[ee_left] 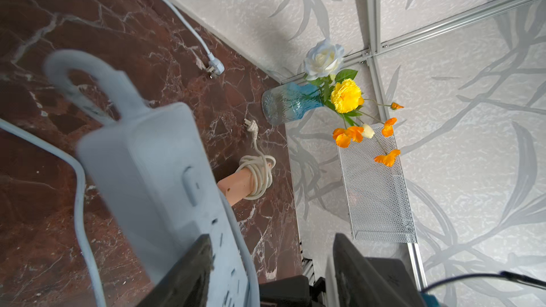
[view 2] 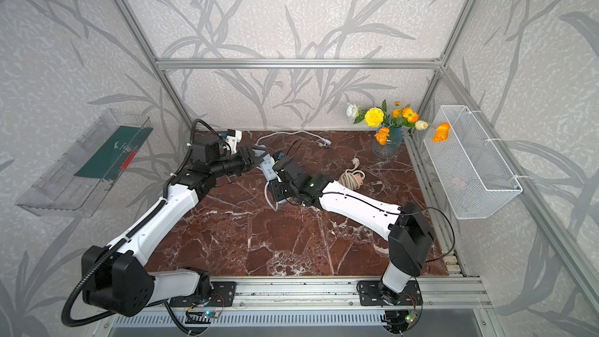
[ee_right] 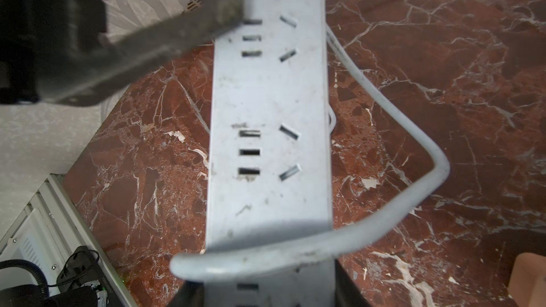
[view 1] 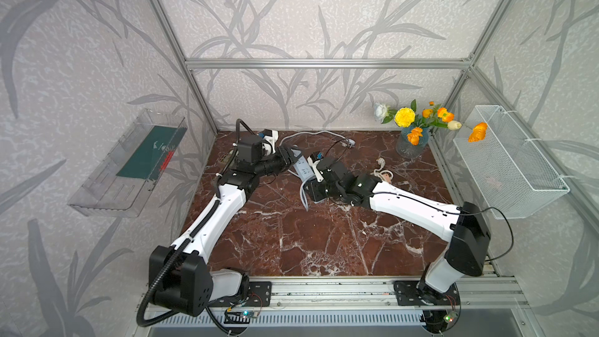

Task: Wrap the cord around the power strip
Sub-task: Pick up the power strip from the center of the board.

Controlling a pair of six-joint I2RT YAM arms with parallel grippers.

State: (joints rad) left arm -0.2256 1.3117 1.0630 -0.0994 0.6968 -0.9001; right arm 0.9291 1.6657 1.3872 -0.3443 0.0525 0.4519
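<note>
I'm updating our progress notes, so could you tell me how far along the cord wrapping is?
Early. Done: one pass of cord lies across the power strip near the right gripper, which clamps one end. In hand: the left gripper, open, has a finger on the other end. Left: most of the cord trails loose to its plug.

left gripper [ee_left: 271,243] jaws apart | power strip [ee_left: 153,172] against one finger [ee_left: 186,273] | cord [ee_left: 79,190] alongside

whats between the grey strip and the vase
A peach strip wound in cream cord, its plug toward the vase; clearest in the left wrist view.
</note>
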